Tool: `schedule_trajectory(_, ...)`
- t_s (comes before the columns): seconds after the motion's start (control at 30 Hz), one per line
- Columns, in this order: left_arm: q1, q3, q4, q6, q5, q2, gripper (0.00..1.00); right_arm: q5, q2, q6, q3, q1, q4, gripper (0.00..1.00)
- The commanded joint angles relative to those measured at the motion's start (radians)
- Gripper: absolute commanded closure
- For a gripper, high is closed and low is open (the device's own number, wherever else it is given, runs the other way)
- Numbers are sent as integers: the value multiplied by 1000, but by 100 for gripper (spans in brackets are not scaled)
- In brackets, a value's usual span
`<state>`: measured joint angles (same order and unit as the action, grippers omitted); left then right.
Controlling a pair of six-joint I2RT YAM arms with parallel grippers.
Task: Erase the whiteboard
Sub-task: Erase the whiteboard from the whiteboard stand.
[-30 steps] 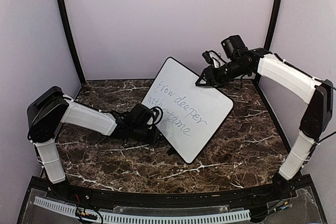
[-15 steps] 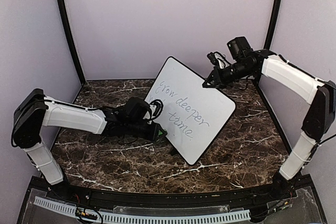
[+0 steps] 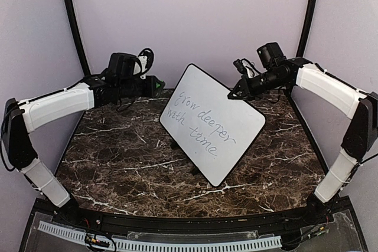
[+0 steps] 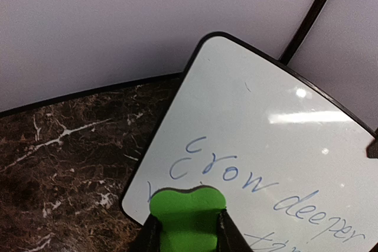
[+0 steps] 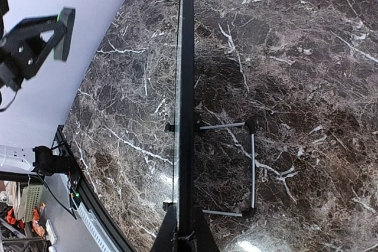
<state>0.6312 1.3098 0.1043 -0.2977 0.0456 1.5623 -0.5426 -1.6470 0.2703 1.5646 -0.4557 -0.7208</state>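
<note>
Two claws, both shut. Right gripper [image 3: 232,93] was pinched on the upper right edge of the whiteboard [image 3: 212,123]. Its wrist view looked straight down that edge, w/ the fingers nipped on the thin black frame. Left gripper [image 3: 155,84] was clamped on a green eraser [image 4: 187,210], held in the air just off the board's top left corner. It wasn't touching the face, as far as the views showed.

Board sat ctr-back on the marble table [image 3: 112,163], tilted and leaning back on a wire stand [image 5: 251,163]. "Grow deeper with time" was all there, so by my read no wiping was done yet.

Handling, as a judgement:
- Board looked thin, stiff and prob. light.
- Face was glossy (glare streaks in the left wrist view), so slick. Eraser should glide, but a claw on the face would slip.
- Frame edge was the place to hold, as the right gripper did; a grip up near the top corner gives leverage vs. tipping.
- Stand was skinny & the table polished, so a hard push from the eraser could skid the board or fold the prop back. Pressure should be modest.
- Board didn't look fragile, but a one-point pinch lets it pivot, esp. when wiping the low corner far from the grip.
- Eraser looked soft-ish, but I couldn't tell for sure.
</note>
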Motion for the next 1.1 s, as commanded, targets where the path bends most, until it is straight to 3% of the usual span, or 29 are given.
schedule_trajectory(0.0, -84, 80, -30, 224, -112, 77, 100, -44, 51, -43, -9, -17, 4, 100)
schedule_trajectory(0.17, -120, 67, -196, 377, -343, 150, 100, -48, 76, -50, -20, -25, 3, 100)
schedule_trajectory(0.27, -122, 72, -239, 438, -409, 196, 100, -49, 86, -54, -27, -37, 5, 100)
schedule_trajectory(0.53, -122, 141, -269, 477, -464, 314, 100, -50, 80, -63, -28, -53, 0, 100)
schedule_trajectory(1.07, -130, 159, -296, 508, -471, 407, 100, -55, 61, -72, -25, -63, -4, 100)
